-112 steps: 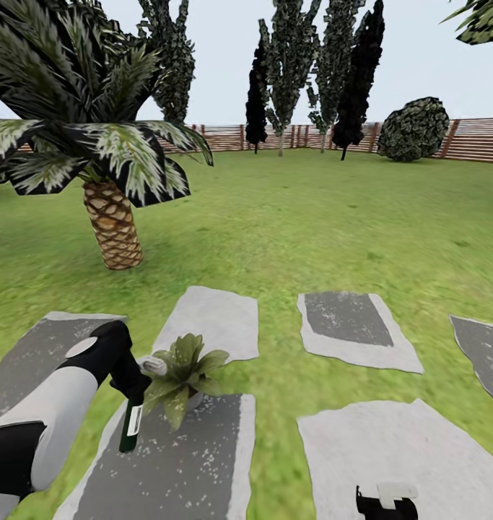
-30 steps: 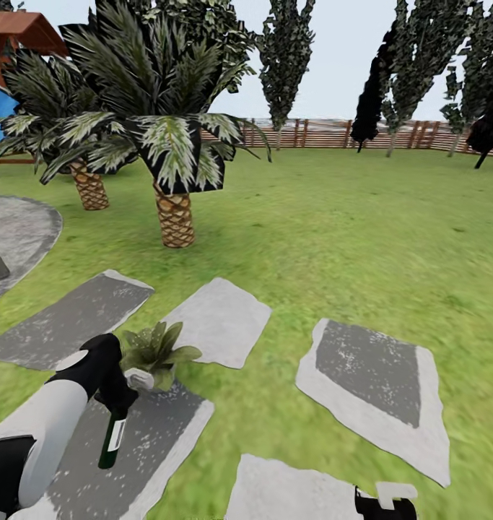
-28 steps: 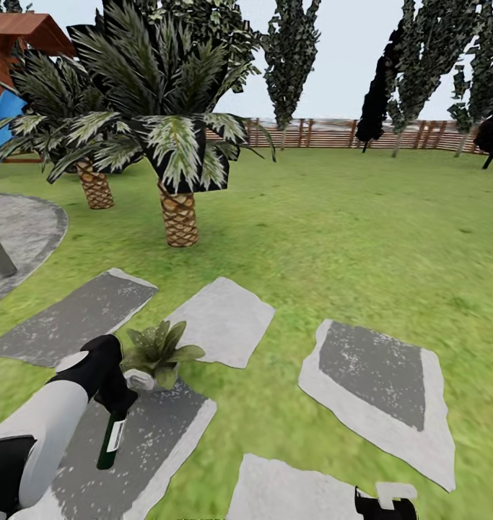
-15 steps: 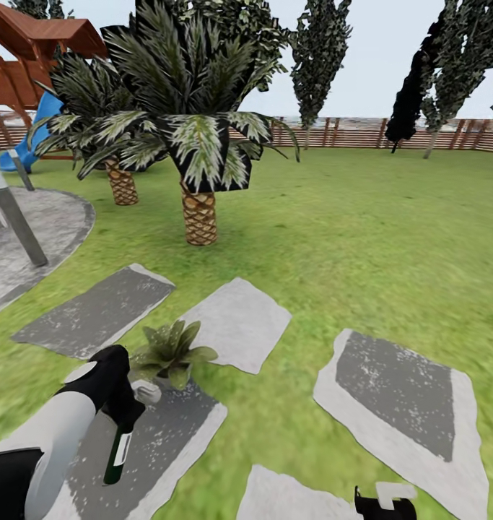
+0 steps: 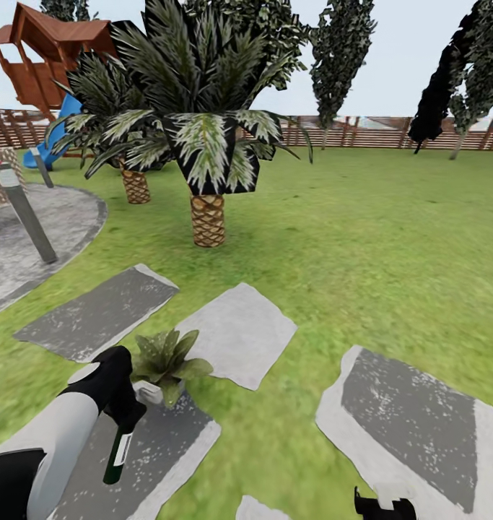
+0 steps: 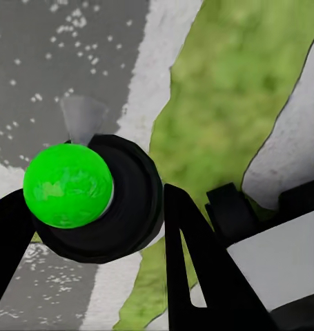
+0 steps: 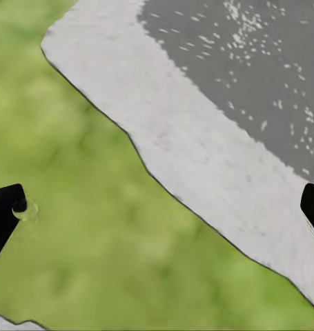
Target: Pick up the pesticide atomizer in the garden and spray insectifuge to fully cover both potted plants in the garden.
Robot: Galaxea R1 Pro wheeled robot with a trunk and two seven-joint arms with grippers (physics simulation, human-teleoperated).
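Pesticide atomizer: slim dark-green bottle with white label, held in the left tool. Long axis near upright, tilted a little; base pointed down toward the dark stepping stone below it, neck up inside the tool's grip. Whitish spray head stood out sideways from the top of the bottle, aimed at the potted plant and just beside its lower leaves. In the left wrist view the bottle appeared end-on, a green dot on a dark round cap, with black fingers pressed against its sides, pinching it.

Potted plant: one low rosette of broad pointed leaves, standing at the far edge of the dark stepping stone, between that stone and a pale stepping stone beyond it. Pot largely hidden by leaves and spray head.

Right tool: low in the head view, well apart from the potted plant. In the right wrist view its two dark fingertips stood wide apart at opposite edges, spread, with grass and a stone slab between them.

Surroundings beyond the potted plant: palm trees, a grey stone patio with a grey post, a brown slatted fence, and a wooden play tower with a blue slide.
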